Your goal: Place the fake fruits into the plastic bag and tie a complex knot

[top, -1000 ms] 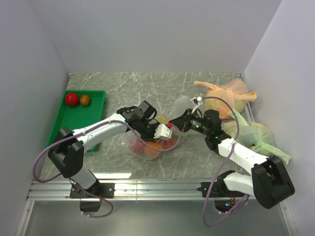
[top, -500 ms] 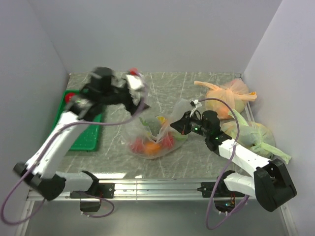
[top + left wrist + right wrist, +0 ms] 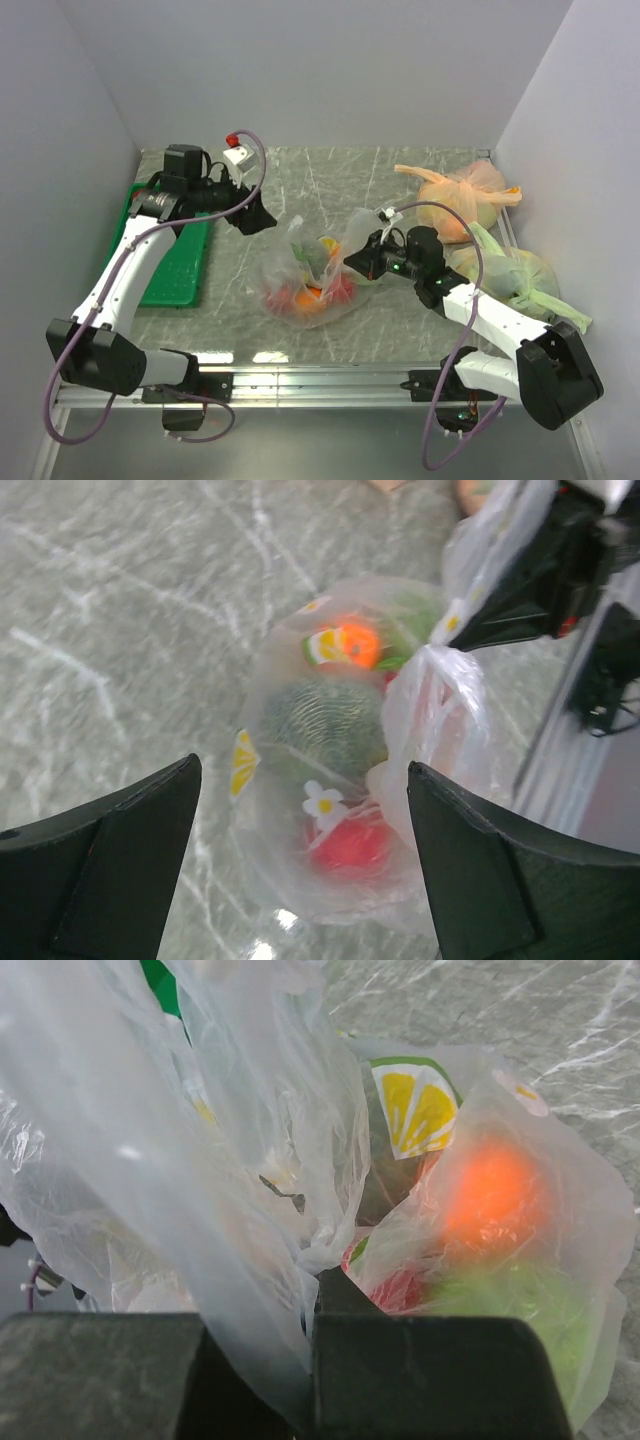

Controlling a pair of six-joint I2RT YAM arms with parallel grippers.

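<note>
We saw fake fruits (image 3: 313, 294) in plastic bag (image 3: 298, 242), right hand (image 3: 352, 258) pinching its 3 o'clock rim, left hand (image 3: 258, 218) wide, withdrawn toward 10 o'clock.

Left gripper (image 3: 252, 216) withdrawn from plastic bag (image 3: 300, 288), jaws apart.

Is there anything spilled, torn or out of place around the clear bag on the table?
Nothing stands out. The fake fruits sit inside the plastic bag, none loose beside it. The right gripper pinches one side; the left gripper is open, apart.
</note>
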